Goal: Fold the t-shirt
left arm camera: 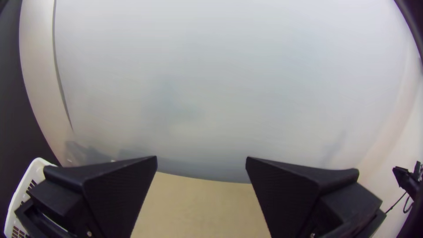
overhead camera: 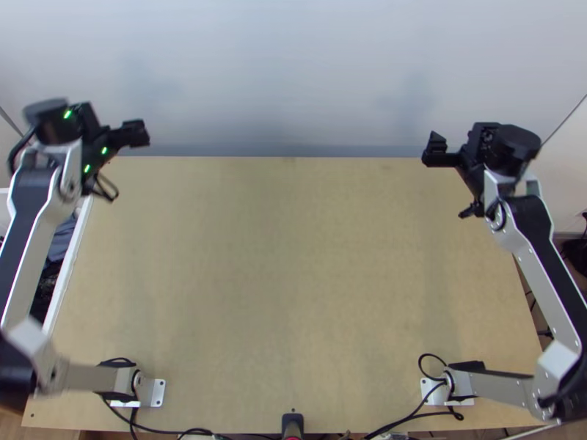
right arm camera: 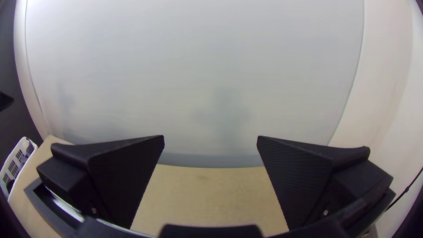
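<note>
Item 1. Left end effector, two wide flat black fingers (left arm camera: 201, 158): parted broadly, nothing between them; placed over the far left corner of the light wooden counter (overhead camera: 293, 257).

Item 2. Right end effector, of matching black pattern (right arm camera: 210, 137): likewise wide apart and unladen; placed over the far right corner.

Item 3. Hazards, by judgement. Should the garment have to come out of the white slatted plastic basket (overhead camera: 67, 270) beside the counter's left edge, a deep grab could bring up several pieces at once, since the contents lie heaped together. A hem might catch on the rim and drag the basket, if the lift is low or slanting. The silver-grey and black left arm (overhead camera: 38, 246) passes over that side, so a steep reach down could knock the basket wall. A pinch on one small fold may slip, letting the cloth land bunched or half over the edge.

Item 4. T-shirt: identity unconfirmed; probably among the basket's contents. Blue-grey cloth (overhead camera: 62, 240) lies there, rumpled and loosely piled, with darker stuff next to it. Collar, sleeves and hem cannot be made out, nor whether it is one piece or several. Condition: unfolded, as far as can be judged; spreading on the counter would come first.
</note>
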